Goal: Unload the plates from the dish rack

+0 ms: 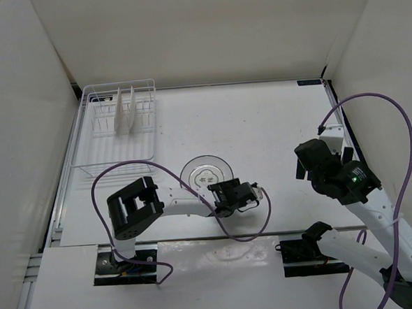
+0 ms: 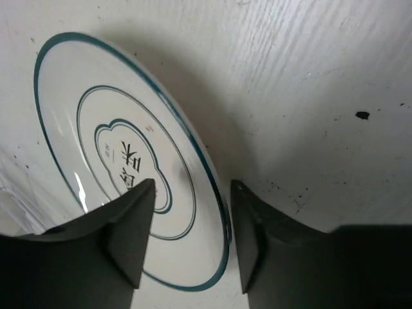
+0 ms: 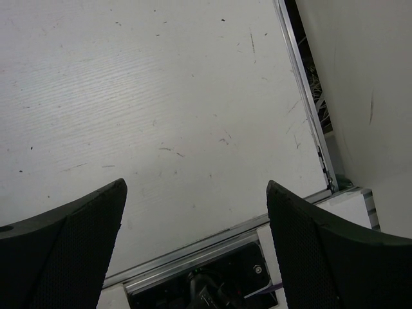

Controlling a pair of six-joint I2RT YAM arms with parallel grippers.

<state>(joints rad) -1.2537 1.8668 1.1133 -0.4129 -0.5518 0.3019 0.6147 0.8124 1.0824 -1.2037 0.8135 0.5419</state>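
Observation:
A white plate with teal rings and a dark centre motif lies flat on the table; it also shows in the left wrist view. My left gripper is open at the plate's near right edge, with one finger over the plate, the other outside the rim, and a gap on both sides of the rim. The white wire dish rack stands at the far left and holds two plates edge-on. My right gripper is open and empty above bare table at the right.
White walls enclose the table at the back and on both sides. The table's metal edge rail and the right arm's base mount show under the right gripper. A purple cable loops over the left arm.

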